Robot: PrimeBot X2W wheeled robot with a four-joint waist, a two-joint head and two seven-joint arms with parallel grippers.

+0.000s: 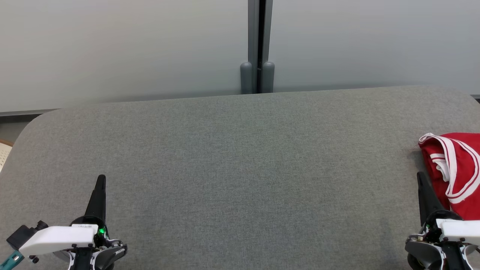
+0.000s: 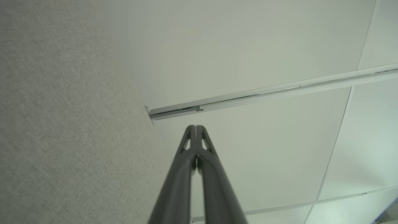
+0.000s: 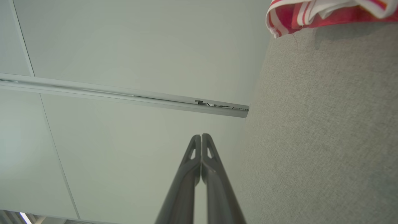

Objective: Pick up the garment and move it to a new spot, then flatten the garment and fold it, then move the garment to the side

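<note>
- My two pincers are nearest me, both clenched with fingers pressed flat together and nothing between them. The left pincer point(image 1: 100, 180) is at 7 o'clock of the head view and the right pincer point(image 1: 420, 175) at 5 o'clock.
- The garment point(image 1: 452, 168), red with white trim, lies bunched on the grey table point(image 1: 240, 168) at 3 o'clock, cut off by the view's edge.
- From the right pincer's tip the cloth sits toward 1 o'clock, just beside it. I cannot tell whether finger and fabric touch.
- The part I can see runs long from 12 to 6 o'clock.
- The right arm is plainly the nearer one. The left is well apart, off toward 9 o'clock across the bare table.
- A garment at the table's side fits either a heap due for pickup or one already set aside. Much of it is out of frame, so I judge no further.
- Count: two pincers, one garment, one table.
- Farthest off, at 12 o'clock, two pale wall panels point(image 1: 123, 48) meet at one grey post point(image 1: 257, 78).
</note>
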